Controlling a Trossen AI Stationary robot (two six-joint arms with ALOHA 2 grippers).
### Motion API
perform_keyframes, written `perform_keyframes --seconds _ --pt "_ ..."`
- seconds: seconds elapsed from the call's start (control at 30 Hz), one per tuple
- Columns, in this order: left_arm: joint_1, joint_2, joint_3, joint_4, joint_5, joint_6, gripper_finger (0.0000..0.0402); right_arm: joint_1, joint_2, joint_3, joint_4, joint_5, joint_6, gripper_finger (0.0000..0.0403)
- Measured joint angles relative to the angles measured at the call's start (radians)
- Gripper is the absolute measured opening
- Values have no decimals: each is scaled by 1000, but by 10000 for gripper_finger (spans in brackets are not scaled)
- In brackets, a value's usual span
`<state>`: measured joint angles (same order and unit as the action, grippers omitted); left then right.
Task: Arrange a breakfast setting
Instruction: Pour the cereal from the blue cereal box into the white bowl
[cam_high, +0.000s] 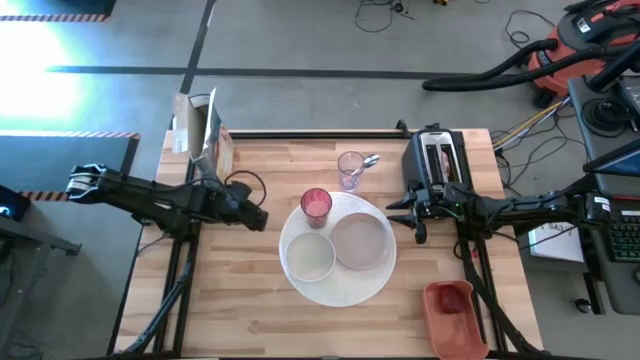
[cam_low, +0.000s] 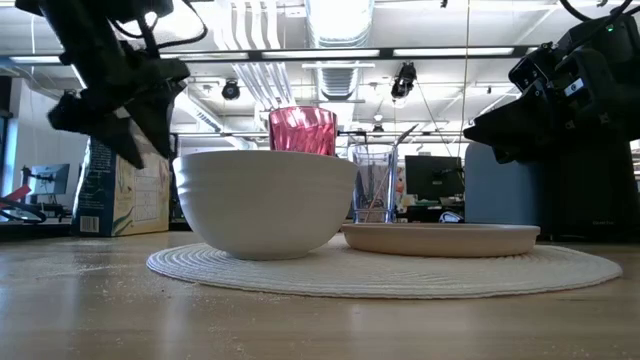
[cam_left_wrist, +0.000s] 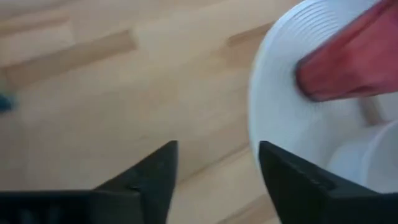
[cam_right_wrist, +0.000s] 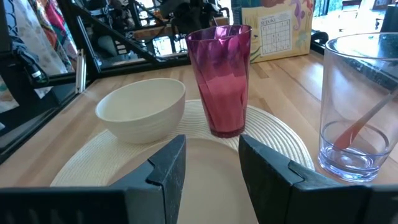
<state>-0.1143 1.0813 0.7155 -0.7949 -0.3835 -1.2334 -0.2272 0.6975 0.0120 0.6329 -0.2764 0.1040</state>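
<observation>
A round white woven placemat (cam_high: 345, 288) lies mid-table. On it stand a white bowl (cam_high: 308, 258), a pale plate (cam_high: 362, 240) and a pink cup (cam_high: 316, 205), upright at the mat's far-left edge. My left gripper (cam_left_wrist: 217, 149) hovers open over bare table just left of the mat (cam_left_wrist: 280, 106) and the cup (cam_left_wrist: 354, 56), slanting down. It holds nothing. My right gripper (cam_right_wrist: 211, 140) stands open and level at the plate's right side, facing the cup (cam_right_wrist: 222, 81) and bowl (cam_right_wrist: 143, 112). A metal spoon (cam_right_wrist: 367, 118) leans in a clear glass (cam_high: 350, 170) beyond the mat.
A black toaster (cam_high: 437, 160) stands at the far right, close behind my right arm. A cereal box (cam_high: 205, 135) stands at the far left corner. A red tray (cam_high: 452, 305) sits at the near right edge. Bare wood shows left of the mat.
</observation>
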Motion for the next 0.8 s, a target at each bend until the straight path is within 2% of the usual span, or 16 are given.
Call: perform_keyframes --seconds 0.13,0.23,0.4,0.57,0.8 --pt "0 9 40 -108 28 -40 266 0 0 0 0 0 0 139" --pt "0 28 95 -234 28 -79 284 0 0 0 0 0 0 139" --pt "0 71 184 -449 4 -151 288 0 0 0 0 0 0 139" --pt "0 103 220 -624 -37 -263 288 0 0 0 0 0 0 139" --pt "0 109 188 -705 -90 -368 288 0 0 0 0 0 0 139"
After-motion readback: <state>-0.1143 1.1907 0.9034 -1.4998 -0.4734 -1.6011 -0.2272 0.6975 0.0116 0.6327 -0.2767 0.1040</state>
